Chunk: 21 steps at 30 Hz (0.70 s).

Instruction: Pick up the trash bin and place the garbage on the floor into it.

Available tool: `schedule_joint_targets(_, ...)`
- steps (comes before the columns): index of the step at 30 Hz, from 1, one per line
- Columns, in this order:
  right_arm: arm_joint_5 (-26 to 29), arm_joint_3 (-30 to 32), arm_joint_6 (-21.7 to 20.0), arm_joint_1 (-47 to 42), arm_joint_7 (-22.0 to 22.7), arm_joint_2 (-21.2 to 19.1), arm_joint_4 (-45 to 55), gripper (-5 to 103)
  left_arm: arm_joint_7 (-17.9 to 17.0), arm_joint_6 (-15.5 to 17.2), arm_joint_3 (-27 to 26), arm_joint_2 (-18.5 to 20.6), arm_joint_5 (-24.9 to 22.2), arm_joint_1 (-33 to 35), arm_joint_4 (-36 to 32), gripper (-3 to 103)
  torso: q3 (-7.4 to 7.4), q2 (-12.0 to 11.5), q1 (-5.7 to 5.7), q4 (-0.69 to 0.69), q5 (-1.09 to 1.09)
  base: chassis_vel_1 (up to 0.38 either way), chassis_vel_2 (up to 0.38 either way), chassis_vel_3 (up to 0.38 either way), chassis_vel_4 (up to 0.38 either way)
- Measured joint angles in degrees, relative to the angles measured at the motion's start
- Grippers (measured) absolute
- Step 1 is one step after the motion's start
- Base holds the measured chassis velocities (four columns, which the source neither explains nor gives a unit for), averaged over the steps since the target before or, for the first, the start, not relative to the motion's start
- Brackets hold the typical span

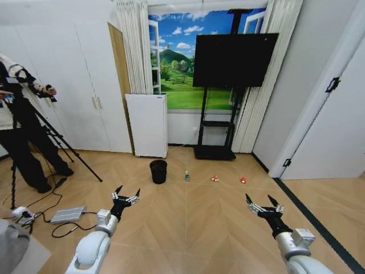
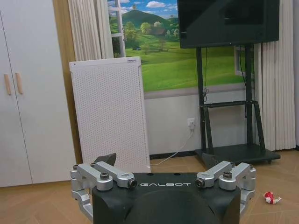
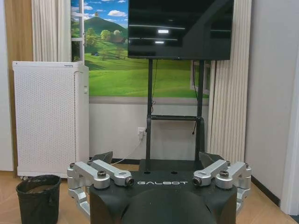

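Trash bin point(image 1: 158, 171) stands upright on the floor point(image 1: 199, 211) in the head view, in front of the white perforated appliance point(image 1: 147, 124). To its right, in a rough row and each apart from the next, lie the little bottle point(image 1: 186, 176), one red-and-white wrapper point(image 1: 215, 178) and a second wrapper point(image 1: 243, 180), all forward of the TV stand point(image 1: 215, 152).

Both arms reach forward low over the parquet, well short of that row. The left gripper point(image 1: 126, 194) hangs with its fingers spread wide and nothing between them; the right gripper point(image 1: 262, 202) is likewise splayed wide and empty.

The left wrist view looks past its own fingers point(image 2: 105, 161) at the appliance point(image 2: 110, 112) and picks up one wrapper point(image 2: 270, 198) on the floor at the edge. The right wrist view catches the bin point(image 3: 38, 198) beside the appliance point(image 3: 49, 121), its dark inside showing, with the TV stand point(image 3: 173, 119) straight ahead.

A person point(image 1: 20, 125) stands by a tripod at the far left, away from the garbage.
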Motion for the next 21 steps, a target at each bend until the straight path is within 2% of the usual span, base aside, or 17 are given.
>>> schedule_joint_targets(21,-0.4,0.1,1.6,0.4,-1.2,-0.5,-1.6,100,0.1,0.0,0.2,-0.5,0.8,0.7,0.6,100,0.0,0.0,0.0,0.0,0.0,0.0,0.0,0.0,0.0)
